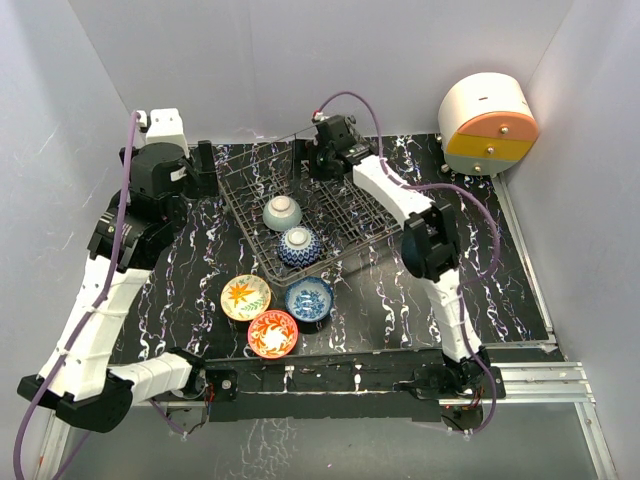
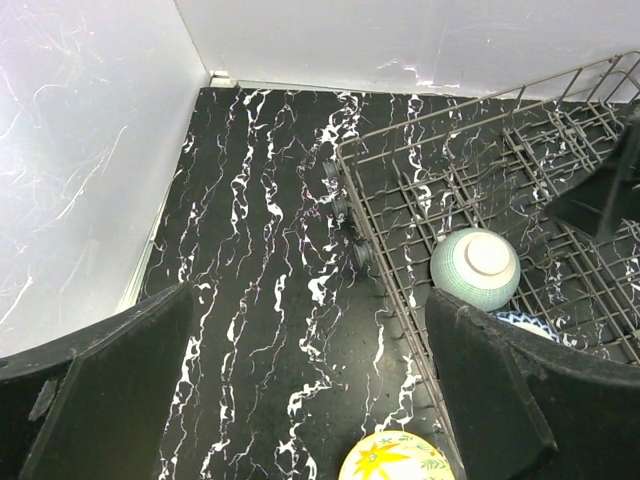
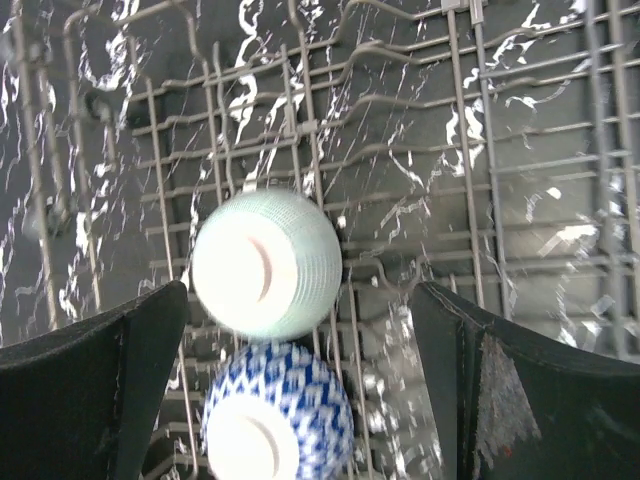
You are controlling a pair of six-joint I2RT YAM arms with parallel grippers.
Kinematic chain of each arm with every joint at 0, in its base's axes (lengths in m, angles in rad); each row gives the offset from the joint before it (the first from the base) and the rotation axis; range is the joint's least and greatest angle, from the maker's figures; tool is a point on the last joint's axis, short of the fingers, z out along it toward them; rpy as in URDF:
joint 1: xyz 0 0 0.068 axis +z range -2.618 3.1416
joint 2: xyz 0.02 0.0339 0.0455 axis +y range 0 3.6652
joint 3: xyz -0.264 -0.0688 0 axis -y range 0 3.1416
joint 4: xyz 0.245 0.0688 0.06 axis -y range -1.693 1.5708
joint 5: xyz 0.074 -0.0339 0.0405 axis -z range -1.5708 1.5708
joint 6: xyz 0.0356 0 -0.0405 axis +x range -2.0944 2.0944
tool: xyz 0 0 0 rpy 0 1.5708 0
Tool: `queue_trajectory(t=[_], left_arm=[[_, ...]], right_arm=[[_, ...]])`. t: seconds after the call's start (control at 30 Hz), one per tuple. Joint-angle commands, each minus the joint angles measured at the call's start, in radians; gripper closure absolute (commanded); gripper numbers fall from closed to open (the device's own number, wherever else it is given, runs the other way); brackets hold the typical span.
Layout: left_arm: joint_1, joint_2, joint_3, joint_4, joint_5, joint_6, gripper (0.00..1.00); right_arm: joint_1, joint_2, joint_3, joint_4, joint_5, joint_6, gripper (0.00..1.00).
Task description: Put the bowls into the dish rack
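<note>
In dark grey wire dish rack (image 1: 340, 235): inverted grey-green ceramic bowl (image 1: 283, 212) and blue-white patterned bowl (image 1: 298, 246). Upright beside rack's near edge: yellow-floral bowl (image 1: 245, 297), blue-inside bowl (image 1: 309, 298), orange-red bowl (image 1: 272, 333).

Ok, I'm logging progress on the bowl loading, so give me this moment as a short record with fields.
Loaded: grey-green bowl, blue-patterned bowl, both upside down in the dish rack
Not loaded: yellow bowl, blue-inside bowl, orange-red bowl, upright on the table in front of the rack
Left tool: open, empty, over the table left of the rack
Right tool: open, empty, above the loaded bowls
</note>
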Motion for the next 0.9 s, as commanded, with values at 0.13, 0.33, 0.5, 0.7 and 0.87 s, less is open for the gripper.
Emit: queue_trajectory(t=[0.13,0.33,0.5,0.7,0.87], left_arm=[[-0.003,-0.010,0.093,0.042,-0.030,0.025,0.03],[-0.003,-0.019,0.106,0.054,-0.038,0.010,0.03],[-0.003,-0.022,0.130,0.043,-0.051,-0.017,0.03],[-0.004,-0.024,0.140,0.001,-0.042,-0.066,0.03],[-0.003,-0.046,0.114,-0.024,-0.032,-0.122,0.03]], right_arm=[[0.152,-0.462,-0.315,-0.063,0.168,-0.237,0.01],[0.326,-0.725,-0.605,-0.139,0.167,-0.252,0.01],[0.442,-0.858,-0.775,-0.140,0.165,-0.248,0.01],[0.562,-0.973,-0.997,-0.036,0.087,-0.306,0.02],[0.564,-0.978,-1.101,0.063,0.032,-0.390,0.07]])
